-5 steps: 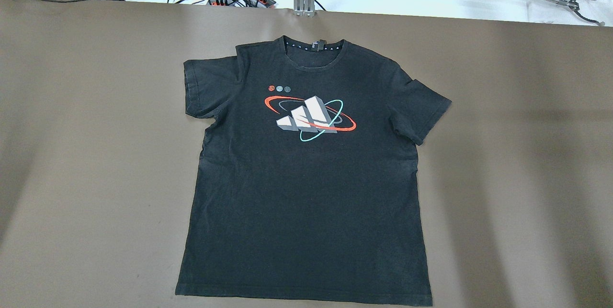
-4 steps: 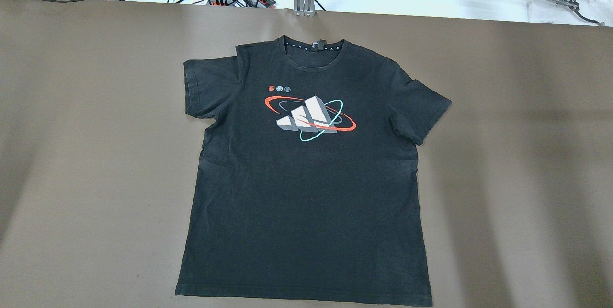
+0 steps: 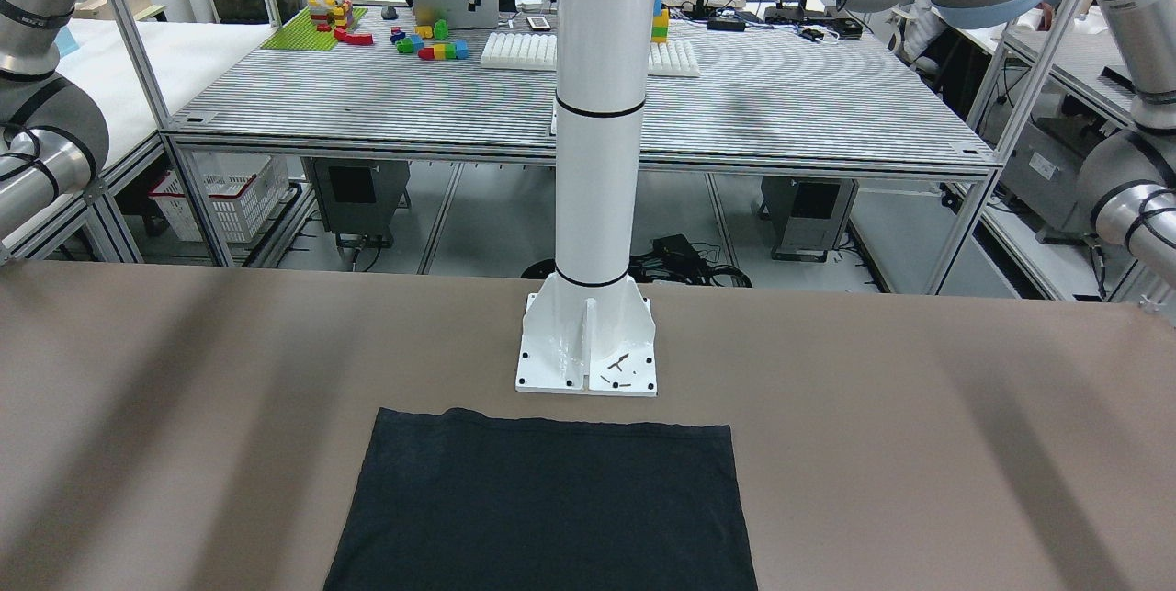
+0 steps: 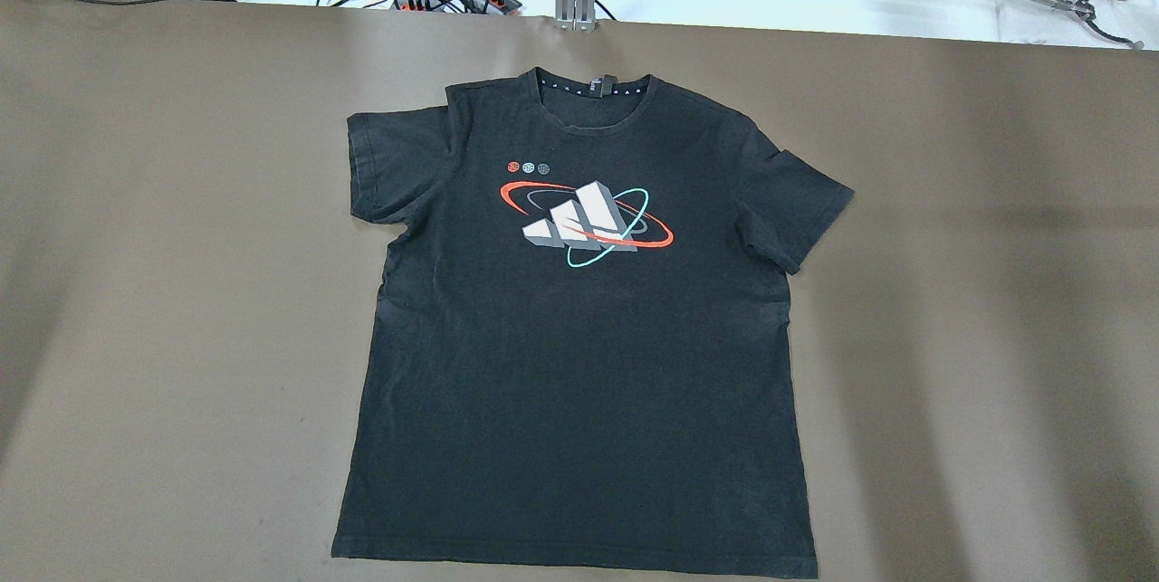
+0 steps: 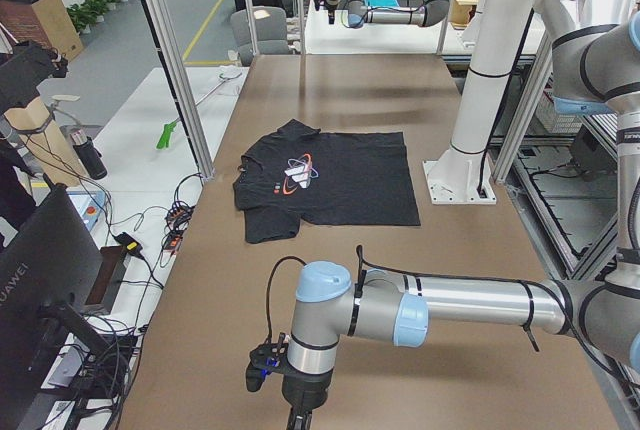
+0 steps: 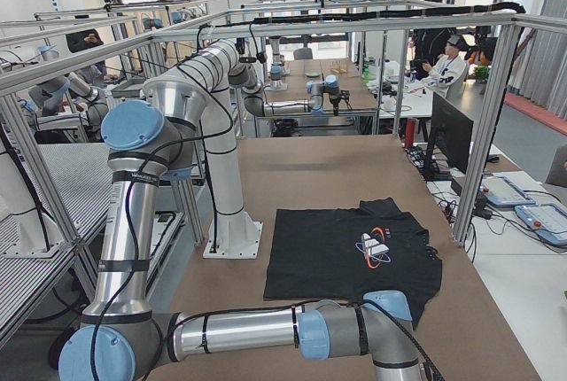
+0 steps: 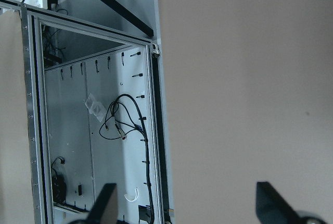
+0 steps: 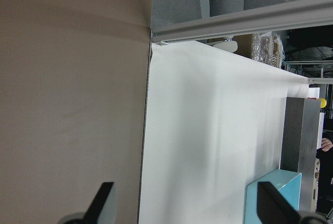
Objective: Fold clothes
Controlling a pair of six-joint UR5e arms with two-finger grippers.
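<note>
At opposite worktop (image 4: pixel 181 292) ends, well apart from the black T-shirt (image 4: pixel 579 365) lying flat at its middle, left arm (image 5: pixel 470 300) and right arm (image 6: pixel 248 332) point wrists down; left fingers (image 7: pixel 104 206) and right fingers (image 8: pixel 102 203) stand apart.

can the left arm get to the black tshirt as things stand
Probably yes: the t-shirt lies flat on the table with nothing on it or in the way, and the left gripper hangs open over bare table.

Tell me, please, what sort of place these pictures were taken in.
Most likely a robotics lab: a white robot pillar is bolted to the brown table bearing the black T-shirt, an aluminium-frame workbench behind holds toy blocks, and power strips lie past the table's far edge.
</note>
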